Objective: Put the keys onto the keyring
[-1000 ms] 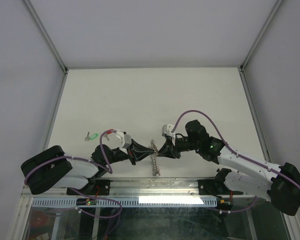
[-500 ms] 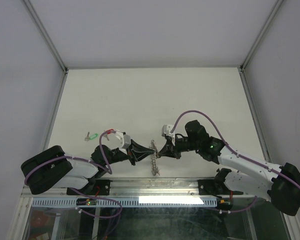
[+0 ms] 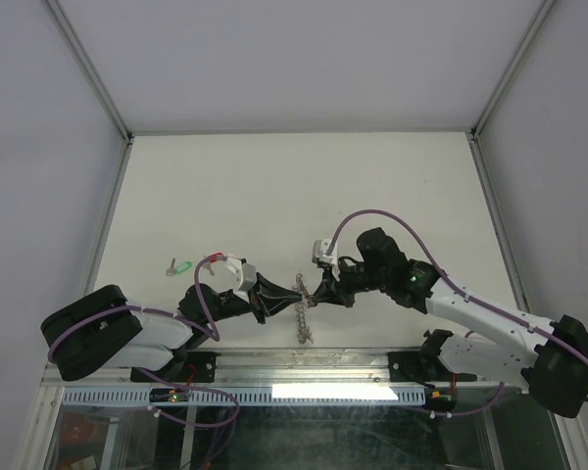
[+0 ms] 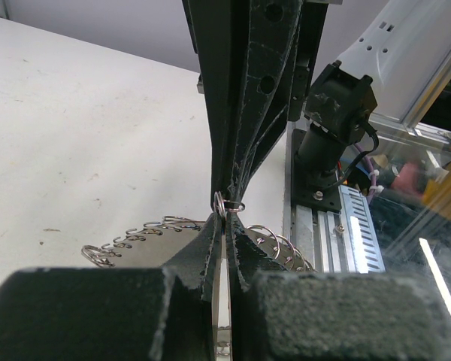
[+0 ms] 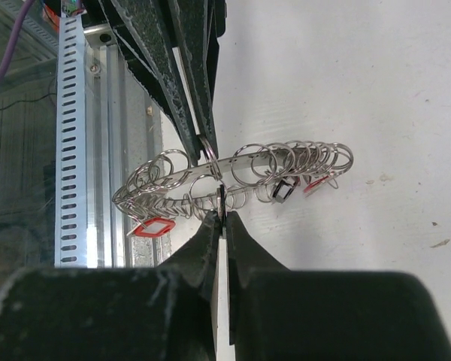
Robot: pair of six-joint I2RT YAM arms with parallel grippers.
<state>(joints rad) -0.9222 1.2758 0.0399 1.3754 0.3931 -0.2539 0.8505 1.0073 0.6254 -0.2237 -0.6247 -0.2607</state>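
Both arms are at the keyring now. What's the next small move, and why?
Probably open the right gripper and ease it back, leaving the keyring pinched in the left gripper. Both are shut on its fringe from opposite sides, and a green key lies loose on the table, nearer the left one.

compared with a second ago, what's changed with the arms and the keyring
The right fingers closed onto the keyring, and the right arm shifted slightly toward the far left. The left fingers stay shut on the keyring, which hangs between the two arms in the same spot. The green key lies where it was.
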